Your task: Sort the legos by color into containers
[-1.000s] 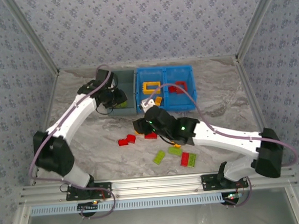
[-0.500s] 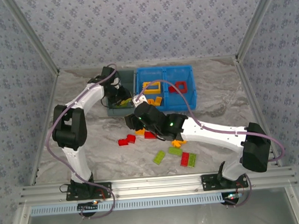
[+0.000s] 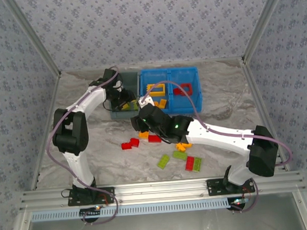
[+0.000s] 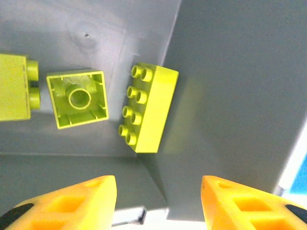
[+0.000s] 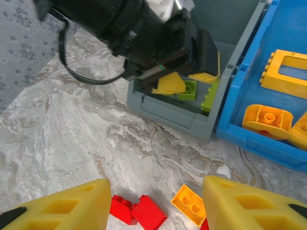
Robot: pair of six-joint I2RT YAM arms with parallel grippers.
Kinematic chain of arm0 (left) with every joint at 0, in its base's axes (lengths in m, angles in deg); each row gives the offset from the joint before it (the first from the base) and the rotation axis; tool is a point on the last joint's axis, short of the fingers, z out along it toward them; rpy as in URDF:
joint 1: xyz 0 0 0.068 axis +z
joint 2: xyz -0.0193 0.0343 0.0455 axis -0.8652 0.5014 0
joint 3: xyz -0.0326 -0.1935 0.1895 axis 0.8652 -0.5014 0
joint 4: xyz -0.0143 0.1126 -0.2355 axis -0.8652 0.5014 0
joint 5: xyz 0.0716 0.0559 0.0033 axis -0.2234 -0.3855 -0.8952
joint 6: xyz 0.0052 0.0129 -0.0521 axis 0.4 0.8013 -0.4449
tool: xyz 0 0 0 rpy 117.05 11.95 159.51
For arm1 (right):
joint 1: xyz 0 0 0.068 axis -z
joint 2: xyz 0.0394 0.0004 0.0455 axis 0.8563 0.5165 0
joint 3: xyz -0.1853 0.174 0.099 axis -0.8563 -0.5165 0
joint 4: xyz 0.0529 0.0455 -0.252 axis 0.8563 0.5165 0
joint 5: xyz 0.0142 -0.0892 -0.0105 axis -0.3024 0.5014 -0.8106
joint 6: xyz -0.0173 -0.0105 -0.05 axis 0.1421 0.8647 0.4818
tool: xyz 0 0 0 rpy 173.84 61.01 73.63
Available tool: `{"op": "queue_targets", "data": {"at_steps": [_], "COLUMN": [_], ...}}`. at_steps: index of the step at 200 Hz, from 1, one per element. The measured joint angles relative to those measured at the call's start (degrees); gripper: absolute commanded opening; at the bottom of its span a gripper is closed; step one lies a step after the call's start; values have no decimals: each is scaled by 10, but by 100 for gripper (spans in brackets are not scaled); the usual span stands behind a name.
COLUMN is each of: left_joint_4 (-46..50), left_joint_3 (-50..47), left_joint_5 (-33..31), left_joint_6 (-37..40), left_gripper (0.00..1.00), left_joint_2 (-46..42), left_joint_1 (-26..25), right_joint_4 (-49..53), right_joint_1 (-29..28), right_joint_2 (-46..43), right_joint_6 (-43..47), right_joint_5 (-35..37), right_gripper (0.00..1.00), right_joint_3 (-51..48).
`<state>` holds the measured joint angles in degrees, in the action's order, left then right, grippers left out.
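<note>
1. Left gripper [image 4: 157, 191] hangs released and empty over a corner of the grey bin [image 4: 230, 96]. 3 lime bricks [image 4: 79, 98] lie inside, the long brick [image 4: 147, 108] against a wall.
2. Right gripper [image 5: 156, 196] is spread, empty, above bare table [image 5: 72, 120]. Red bricks [image 5: 139, 211] and 1 orange brick [image 5: 191, 203] lie just below.

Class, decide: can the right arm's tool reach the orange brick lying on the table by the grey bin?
Probably yes. The right tool hangs open above the orange brick with nothing between them, though red bricks lie close beside it.
</note>
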<state>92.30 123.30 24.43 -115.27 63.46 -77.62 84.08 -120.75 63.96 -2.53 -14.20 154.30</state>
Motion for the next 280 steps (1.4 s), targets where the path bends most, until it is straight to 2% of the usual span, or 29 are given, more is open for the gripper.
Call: {"op": "queue_targets", "data": {"at_steps": [25, 66, 88, 127, 162, 195, 226, 280], "left_joint_4": [0, 0, 0, 17, 38, 71, 84, 79], "left_joint_3": [-13, -61, -105, -221, -322, -368, -376, -384], "left_joint_5": [-10, -63, -99, -156, -164, -155, -158, -166], "left_joint_6": [-10, -18, -9, 7, 5, -6, -20, -30], "left_gripper": [49, 52, 54, 56, 57, 61, 64, 64], "left_joint_2": [-56, -216, -312, -482, -619, -725, -799, -800], "left_joint_1": [0, -25, -79, -203, -274, -285, -285, -285], "right_joint_4": [17, 75, 109, 164, 203, 216, 223, 224], "right_joint_1": [4, 24, 27, 27, 30, 32, 33, 46], "right_joint_2": [-24, -82, -93, -92, -83, -51, 15, 148], "right_joint_6": [0, -4, 0, 39, 82, 116, 148, 213], "right_joint_5": [15, 40, 42, 12, -30, -54, -74, -85], "right_gripper": [55, 56, 58, 66, 75, 81, 84, 87], "right_joint_3": [-23, -65, -71, -99, -106, -105, -86, -4]}}
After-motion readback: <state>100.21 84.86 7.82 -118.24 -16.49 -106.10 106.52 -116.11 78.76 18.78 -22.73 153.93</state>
